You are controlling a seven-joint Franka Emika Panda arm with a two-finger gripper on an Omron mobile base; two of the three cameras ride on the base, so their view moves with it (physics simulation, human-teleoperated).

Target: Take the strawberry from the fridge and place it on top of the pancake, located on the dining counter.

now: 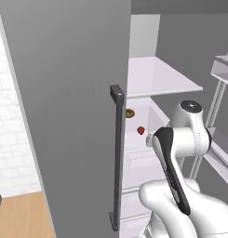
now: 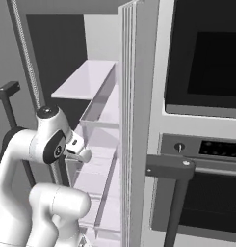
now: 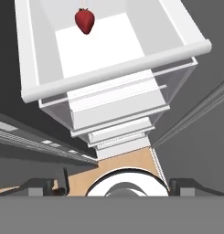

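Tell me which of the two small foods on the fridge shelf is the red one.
The strawberry, a bright red berry lying nearer the shelf's front. The other, a donut, is brown and ring-shaped and sits farther back to the left.

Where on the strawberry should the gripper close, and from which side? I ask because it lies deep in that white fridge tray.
Probably across the strawberry's broad red middle, coming down through the white tray's open top, since raised walls ring it. The gripper is open, short of the tray.
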